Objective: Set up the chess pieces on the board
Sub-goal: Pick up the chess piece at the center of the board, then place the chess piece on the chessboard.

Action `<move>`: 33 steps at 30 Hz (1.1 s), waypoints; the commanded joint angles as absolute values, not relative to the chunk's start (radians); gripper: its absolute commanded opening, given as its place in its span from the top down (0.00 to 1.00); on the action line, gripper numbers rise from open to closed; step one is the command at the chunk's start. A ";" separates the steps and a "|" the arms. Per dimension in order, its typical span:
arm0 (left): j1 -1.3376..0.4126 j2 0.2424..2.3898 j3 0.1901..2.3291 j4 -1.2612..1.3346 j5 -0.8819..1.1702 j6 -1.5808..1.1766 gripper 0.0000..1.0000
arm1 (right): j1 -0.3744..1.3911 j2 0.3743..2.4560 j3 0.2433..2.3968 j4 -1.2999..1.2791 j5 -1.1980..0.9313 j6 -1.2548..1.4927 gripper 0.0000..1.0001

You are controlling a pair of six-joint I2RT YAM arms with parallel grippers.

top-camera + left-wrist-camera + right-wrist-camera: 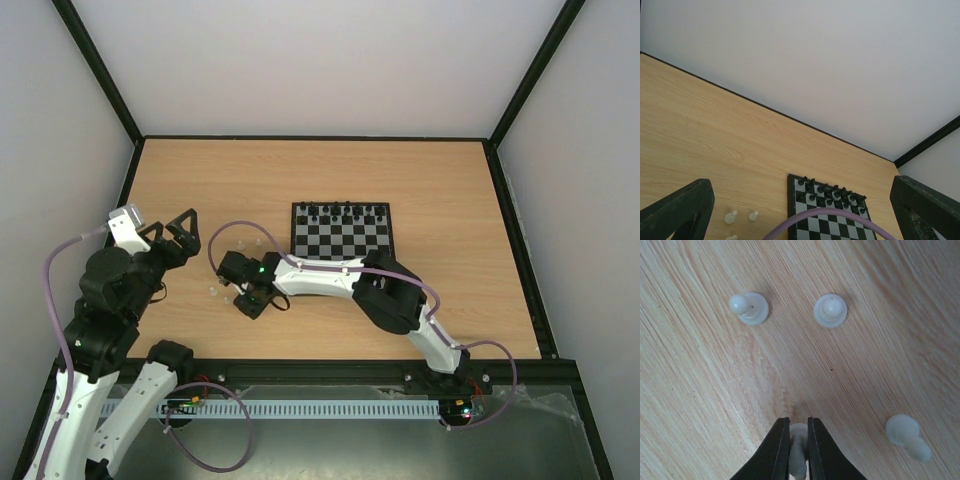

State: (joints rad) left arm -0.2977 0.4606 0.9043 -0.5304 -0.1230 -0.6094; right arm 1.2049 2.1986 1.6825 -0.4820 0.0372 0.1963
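Note:
My right gripper (798, 421) is shut on a small white chess piece (798, 440) down at the wooden tabletop; the piece shows between the two black fingers. Three more white chess pieces stand near it. From above, the right gripper (247, 300) sits left of the board (343, 257), whose far rows hold black chessmen (345, 212). My left gripper (172, 232) hangs open above the table's left side, nothing between its fingers (677, 210). The board (812, 225) also shows in the left wrist view.
A purple cable (830, 215) arcs across the near part of the board in the left wrist view. Several white pieces (730, 216) (753, 216) stand left of the board. Black frame rails (310, 138) border the table, with white walls behind.

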 commanded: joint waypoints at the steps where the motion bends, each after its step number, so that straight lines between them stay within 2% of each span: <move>1: -0.293 0.471 0.903 -0.512 -0.110 -0.597 0.00 | 1.212 2.171 1.695 -0.542 0.070 0.193 0.92; 13: -0.293 0.476 0.893 -0.506 -0.106 -0.599 0.01 | 1.167 1.934 1.519 -0.535 0.102 0.149 0.97; 20: -0.293 0.517 0.895 -0.478 -0.070 -0.588 0.00 | 1.132 1.875 1.437 -0.565 0.155 0.070 0.98; 33: -0.294 0.574 0.902 -0.445 -0.008 -0.569 0.00 | 0.994 1.763 1.295 -0.478 0.212 0.117 0.98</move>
State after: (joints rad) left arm -0.2977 0.5758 0.9001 -0.4767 -0.0326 -0.5827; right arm 1.0080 1.7866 1.3270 -0.4881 0.1947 0.1020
